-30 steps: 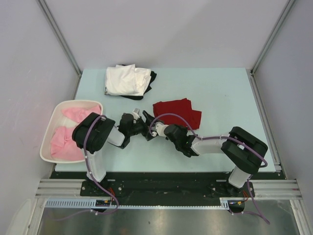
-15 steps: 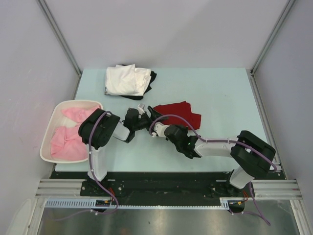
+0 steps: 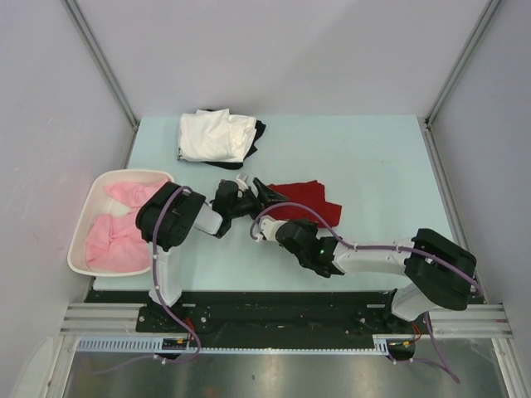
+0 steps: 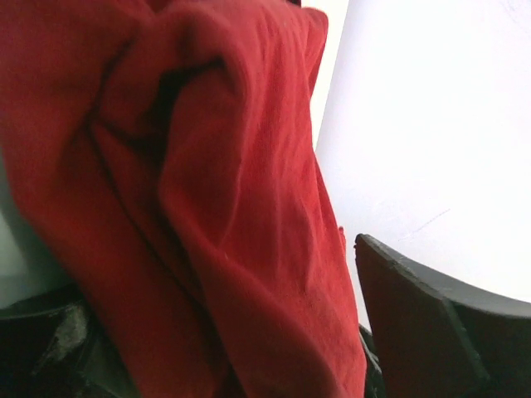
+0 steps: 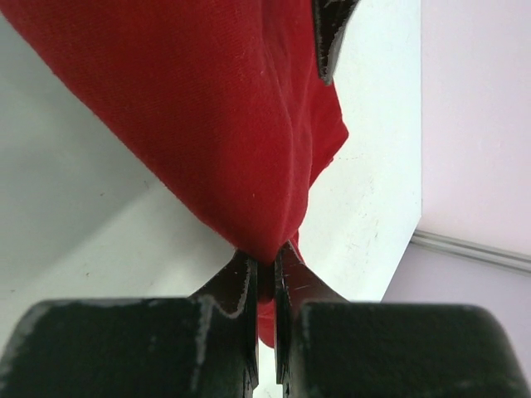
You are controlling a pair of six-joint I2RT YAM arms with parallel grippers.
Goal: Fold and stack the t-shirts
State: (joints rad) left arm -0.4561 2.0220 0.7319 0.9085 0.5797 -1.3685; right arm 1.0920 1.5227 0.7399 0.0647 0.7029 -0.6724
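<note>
The dark red t-shirt [image 3: 309,199] lies crumpled at mid-table. My right gripper [image 3: 267,214] is shut on its near left edge; in the right wrist view the gripper [image 5: 266,261] pinches a fold of the red cloth [image 5: 207,83] lifted off the table. My left gripper [image 3: 267,193] is at the shirt's left edge, its jaws apart around the cloth. In the left wrist view the red cloth [image 4: 207,182] fills much of the frame between the two fingers, and a strip of table shows at the left. The right finger's tip [image 5: 325,33] shows beside the cloth.
A folded white t-shirt [image 3: 214,135] lies on a black one [image 3: 258,133] at the back left. Pink t-shirts [image 3: 116,236] fill the white basket [image 3: 80,228] off the left edge. Both forearms reach in from the sides toward the table's middle.
My left gripper has moved right and away, up to the red shirt's left edge. The right gripper has lifted that edge.
</note>
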